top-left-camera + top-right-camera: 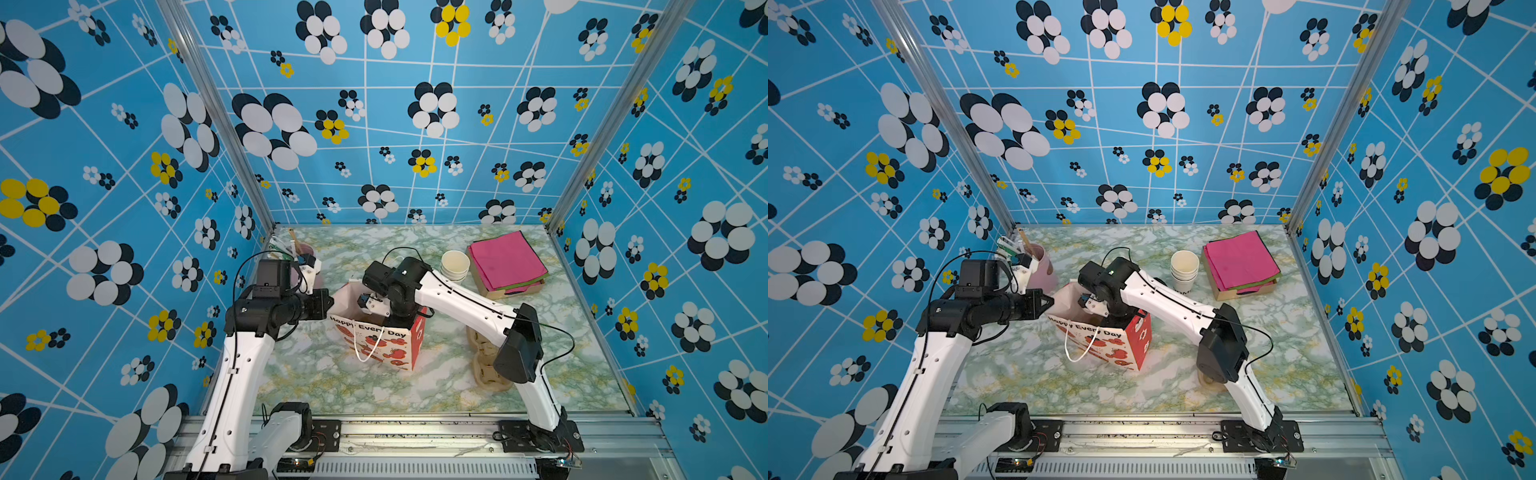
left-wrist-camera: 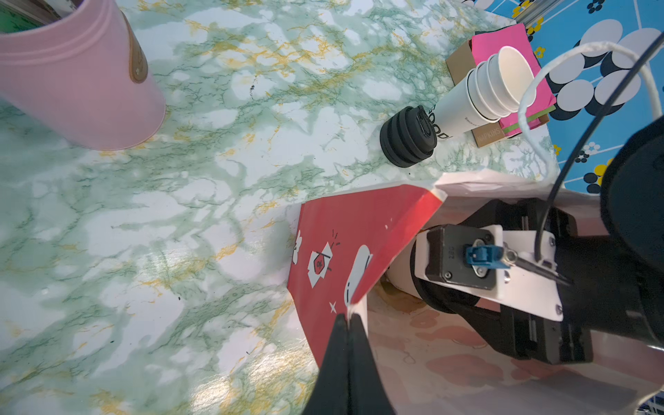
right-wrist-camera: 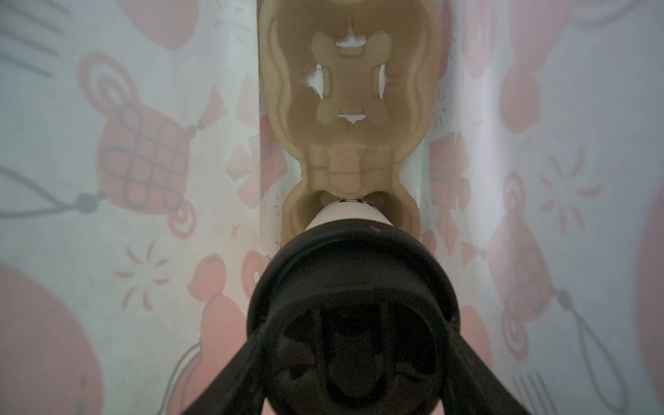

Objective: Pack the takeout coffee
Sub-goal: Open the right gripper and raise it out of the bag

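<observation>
Blue walls (image 1: 124, 166) with black, white and yellow flowers stand around a green marble bench (image 1: 332, 386). On the bench stands a red and white gift bag (image 1: 374, 345) that says "Happy Every Day".

The left pincer (image 2: 347, 318) is pinched tight on the bag's top edge, at a corner fold. The right pincer (image 3: 354, 323) reaches down inside the bag. Its two black fingers (image 3: 230, 377) hug the round black lid of the takeout coffee (image 3: 346, 215).

The coffee stands upright right under this pincer, deep in the bag. Its white bottom end sits in the nearer hole of a brown cup carrier (image 3: 345, 82), which lies flat on the bag's floor.

Outside the bag, past the right pincer toward the back wall, is a stack of black lids (image 2: 407, 138). Just beside it is a stack of white cups (image 1: 455, 264), and next to those a box of pink napkins (image 1: 507, 259). A pink cup (image 1: 1040, 262) with sticks in it stands near the left pincer, on its back-wall side.
</observation>
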Robot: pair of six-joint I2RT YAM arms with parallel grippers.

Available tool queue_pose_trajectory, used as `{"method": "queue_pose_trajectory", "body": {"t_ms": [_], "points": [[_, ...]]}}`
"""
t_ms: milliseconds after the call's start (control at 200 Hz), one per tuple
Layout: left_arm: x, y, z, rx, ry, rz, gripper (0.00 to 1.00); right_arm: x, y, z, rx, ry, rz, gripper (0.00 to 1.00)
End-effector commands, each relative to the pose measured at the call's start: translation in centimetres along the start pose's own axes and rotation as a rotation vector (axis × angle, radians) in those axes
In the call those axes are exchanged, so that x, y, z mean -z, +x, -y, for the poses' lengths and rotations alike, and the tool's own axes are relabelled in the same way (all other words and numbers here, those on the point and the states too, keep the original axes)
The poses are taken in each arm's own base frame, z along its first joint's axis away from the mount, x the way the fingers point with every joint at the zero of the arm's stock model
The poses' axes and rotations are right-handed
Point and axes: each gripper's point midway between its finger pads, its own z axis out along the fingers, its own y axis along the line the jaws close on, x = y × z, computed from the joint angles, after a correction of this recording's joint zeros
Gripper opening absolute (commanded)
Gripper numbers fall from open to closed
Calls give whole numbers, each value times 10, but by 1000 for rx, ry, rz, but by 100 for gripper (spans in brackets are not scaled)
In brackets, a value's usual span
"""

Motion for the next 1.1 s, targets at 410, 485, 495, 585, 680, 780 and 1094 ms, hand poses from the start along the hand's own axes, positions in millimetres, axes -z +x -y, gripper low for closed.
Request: {"method": "queue_pose_trajectory", "body": {"t_ms": [410,485,495,585,680,780,1094], "points": [[2,6,1,11,-19,-33,2,41,-16,-2,-7,14,119,84],[2,6,2,5,-24,-37,1,45,-18,-3,-7,11,130,89],[2,6,3,3,-24,-37,1,45,-18,-3,-7,11,133,89],[2,6,4,-1,-28,-40,1,52,-21,-4,-9,8,153,93],[2,5,5,-13,-38,-45,1,61,-26,-6,-7,1,190,98],[0,6,7,-22,-40,-53,1,69,-30,-7,-9,-4,227,99],[1,2,12,-36,-42,-52,1,101,-43,-4,-18,28,358,99]]}}
